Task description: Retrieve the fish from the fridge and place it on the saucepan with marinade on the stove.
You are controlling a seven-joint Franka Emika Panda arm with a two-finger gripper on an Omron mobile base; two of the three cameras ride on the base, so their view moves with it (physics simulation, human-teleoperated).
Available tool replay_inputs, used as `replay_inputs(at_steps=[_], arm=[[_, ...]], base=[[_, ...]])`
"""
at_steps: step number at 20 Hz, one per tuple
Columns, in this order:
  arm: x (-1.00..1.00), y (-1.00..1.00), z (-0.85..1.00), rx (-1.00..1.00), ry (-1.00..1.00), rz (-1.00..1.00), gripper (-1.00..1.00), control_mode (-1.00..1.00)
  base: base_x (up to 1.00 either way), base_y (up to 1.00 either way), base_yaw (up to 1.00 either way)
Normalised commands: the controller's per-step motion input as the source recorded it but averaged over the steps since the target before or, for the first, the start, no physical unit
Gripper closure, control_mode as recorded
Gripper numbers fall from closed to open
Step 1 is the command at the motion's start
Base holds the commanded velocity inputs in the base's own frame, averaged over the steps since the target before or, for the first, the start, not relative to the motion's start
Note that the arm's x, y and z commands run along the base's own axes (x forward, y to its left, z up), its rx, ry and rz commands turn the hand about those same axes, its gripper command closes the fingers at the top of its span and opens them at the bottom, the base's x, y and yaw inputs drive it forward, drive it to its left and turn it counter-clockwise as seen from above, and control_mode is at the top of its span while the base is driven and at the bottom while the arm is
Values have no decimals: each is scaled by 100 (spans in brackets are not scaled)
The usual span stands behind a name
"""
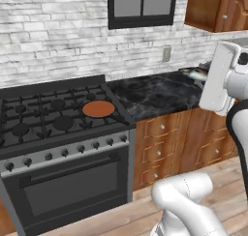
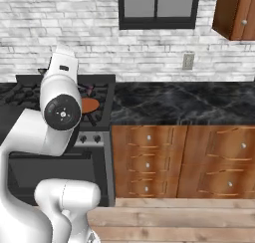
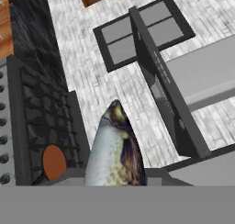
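- The brick wall (image 1: 58, 32) runs behind everything, pale grey-white, with a dark-framed window (image 1: 141, 7) set into it and a small outlet plate (image 1: 166, 53) lower down to the right.
- The stove (image 1: 58, 133) stands at the left of the left base view: black grates on top, a silver front edge with a row of knobs, an oven door with a long bar handle below.
- The counter (image 1: 155, 95) joins the stove on its right, with a dark marbled top; under it sit wooden drawers (image 1: 162, 148) with small round knobs. A wooden wall cabinet (image 1: 218, 7) hangs at the upper right.
- The arm (image 1: 227, 80) rises at the right of the left base view, its white upper part held above the right end of the counter.
- The pan (image 1: 99, 109) sits on the stove's front right burner, round with an orange-brown inside; in the hand view it shows as a small orange disc (image 3: 54, 162) on the grates.
- The fish (image 3: 114, 149) is held up off any surface, well apart from the pan: in the hand view it rises silvery and brown from the bottom, and in the left base view its pale tip (image 1: 196, 74) sticks out left of the arm above the counter.
- The gripper (image 3: 114, 182) is closed on the fish, its fingers held wide apart by the body, one showing on each side.
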Motion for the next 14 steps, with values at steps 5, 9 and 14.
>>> replay_inputs(at_steps=[5,9,14], arm=[[0,0,0,0,0,0,100,100],[0,0,0,0,0,0,100,100],[0,0,0,0,0,0,100,100]], base=[[48,64,11],[42,45,10],[49,5,6]])
